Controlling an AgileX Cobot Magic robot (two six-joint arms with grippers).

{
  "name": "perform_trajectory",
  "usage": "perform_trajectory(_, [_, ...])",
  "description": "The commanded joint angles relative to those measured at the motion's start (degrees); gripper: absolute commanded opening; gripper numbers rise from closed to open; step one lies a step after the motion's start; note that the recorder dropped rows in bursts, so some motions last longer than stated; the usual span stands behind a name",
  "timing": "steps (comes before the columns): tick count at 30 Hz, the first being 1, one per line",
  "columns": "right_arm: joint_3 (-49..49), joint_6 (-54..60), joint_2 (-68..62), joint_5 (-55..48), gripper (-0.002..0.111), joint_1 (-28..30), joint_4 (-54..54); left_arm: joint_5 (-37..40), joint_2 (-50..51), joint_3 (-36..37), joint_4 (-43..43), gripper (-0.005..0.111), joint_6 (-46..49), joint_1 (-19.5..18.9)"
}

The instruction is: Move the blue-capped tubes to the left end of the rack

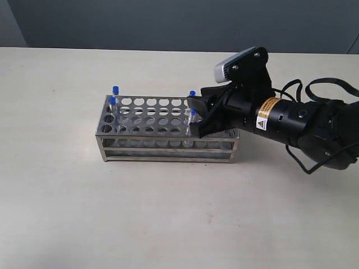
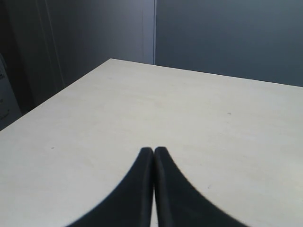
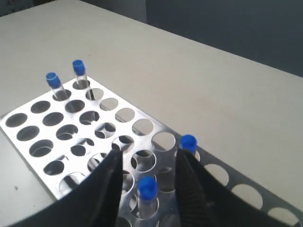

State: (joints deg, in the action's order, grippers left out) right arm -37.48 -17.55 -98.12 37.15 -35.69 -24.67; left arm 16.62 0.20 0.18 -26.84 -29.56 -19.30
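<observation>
The silver rack (image 1: 147, 116) lies along the table, its top plate (image 3: 57, 137) full of round holes. Two blue-capped tubes (image 1: 115, 89) (image 1: 112, 102) stand at its left end, also seen in the right wrist view (image 3: 78, 66) (image 3: 53, 79). Two more blue-capped tubes (image 1: 192, 94) (image 1: 193, 113) stand toward the right end. My right gripper (image 3: 147, 158) is open over the rack, one tube (image 3: 147, 188) between its fingers, untouched; the other tube (image 3: 188, 142) sits just beyond one fingertip. My left gripper (image 2: 154, 150) is shut and empty over bare table, absent from the exterior view.
The rack rests on a pale table (image 1: 168, 213). The right arm's black body and cables (image 1: 303, 126) stretch off the right side, covering the rack's right end. The table's far edge (image 2: 199, 71) meets a dark wall.
</observation>
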Motion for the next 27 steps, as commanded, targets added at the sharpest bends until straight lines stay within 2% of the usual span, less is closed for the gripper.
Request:
perform_trajectory(1, [0.2, 0.6, -2.1, 2.4, 0.037, 0.3, 0.3, 0.0, -0.2, -0.2, 0.1, 0.001, 0.0, -0.1])
perform_trajectory(9, [-0.3, 1.5, -6.5, 6.7, 0.037, 0.3, 0.8, 0.0, -0.2, -0.2, 0.1, 0.001, 0.0, -0.1])
perform_trajectory(17, [-4.0, 1.1, -10.6, 5.5, 0.036, 0.3, 0.8, 0.0, -0.2, -0.2, 0.0, 0.001, 0.0, -0.1])
perform_trajectory(19, [-4.1, 1.0, -10.6, 5.5, 0.029, 0.3, 0.8, 0.0, -0.2, -0.2, 0.0, 0.001, 0.0, -0.1])
perform_trajectory(23, [-4.1, 0.0, -10.6, 5.4, -0.001, 0.3, 0.5, 0.0, -0.2, -0.2, 0.0, 0.001, 0.0, -0.1])
perform_trajectory(27, [-4.1, -0.4, -8.5, 4.9, 0.000, 0.3, -0.5, 0.0, -0.2, -0.2, 0.0, 0.001, 0.0, -0.1])
